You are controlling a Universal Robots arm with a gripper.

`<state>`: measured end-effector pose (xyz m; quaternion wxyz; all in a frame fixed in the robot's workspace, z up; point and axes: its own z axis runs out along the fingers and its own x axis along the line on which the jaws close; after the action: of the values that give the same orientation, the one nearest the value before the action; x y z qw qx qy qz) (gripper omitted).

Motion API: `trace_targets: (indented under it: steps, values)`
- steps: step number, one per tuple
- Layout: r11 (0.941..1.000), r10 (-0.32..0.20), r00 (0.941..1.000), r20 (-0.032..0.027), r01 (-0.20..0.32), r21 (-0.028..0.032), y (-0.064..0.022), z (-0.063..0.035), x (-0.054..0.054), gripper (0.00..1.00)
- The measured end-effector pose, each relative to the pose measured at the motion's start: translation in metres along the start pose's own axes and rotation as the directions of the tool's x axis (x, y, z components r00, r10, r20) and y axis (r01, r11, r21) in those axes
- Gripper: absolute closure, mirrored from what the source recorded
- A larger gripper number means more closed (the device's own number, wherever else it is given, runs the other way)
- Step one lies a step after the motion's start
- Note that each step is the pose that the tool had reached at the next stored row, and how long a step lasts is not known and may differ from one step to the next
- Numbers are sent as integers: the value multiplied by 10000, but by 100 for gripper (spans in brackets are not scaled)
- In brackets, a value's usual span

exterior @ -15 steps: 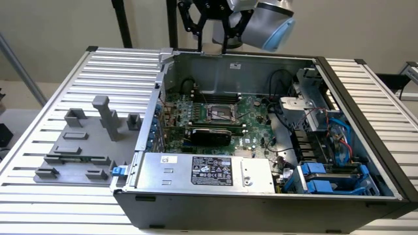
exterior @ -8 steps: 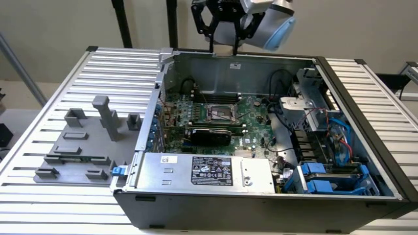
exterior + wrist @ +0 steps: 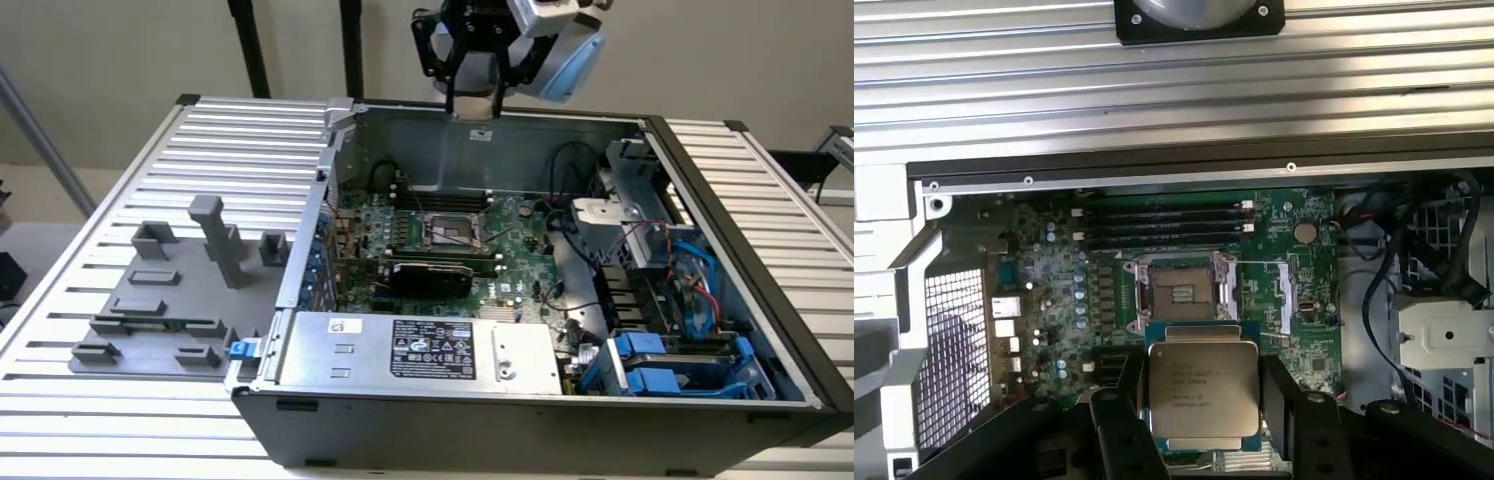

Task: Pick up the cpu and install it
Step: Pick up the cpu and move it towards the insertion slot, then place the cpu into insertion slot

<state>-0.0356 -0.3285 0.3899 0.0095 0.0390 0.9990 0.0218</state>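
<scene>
A slatted metal table (image 3: 160, 440) takes up most of the room in front of me, and on it sits an open computer case (image 3: 534, 430) lying on its side with its insides exposed. On the exterior view's left, just beside the case, is a grey plastic tray (image 3: 147, 300) with upright blocks. Inside the case, a boxy power supply (image 3: 427, 348) lies along the near wall, and the green motherboard (image 3: 514, 250) is beyond it. The gripper (image 3: 474, 105) hangs high over the far part of the case, well above the board. Its black fingers (image 3: 1119, 430) are clamped on two opposite edges of the cpu (image 3: 1202, 390), which is held flat, silver plate up. The dark socket (image 3: 1179, 292) with its metal frame lies open and bare on the board below.
</scene>
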Motion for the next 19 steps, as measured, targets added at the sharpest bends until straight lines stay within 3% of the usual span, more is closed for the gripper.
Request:
trace_targets:
  steps: [4,19]
  values:
    - [10000,-64,10000,11,64,0,20,54,-30,45]
    - [10000,-66,10000,-2,66,3,21,54,-35,45]
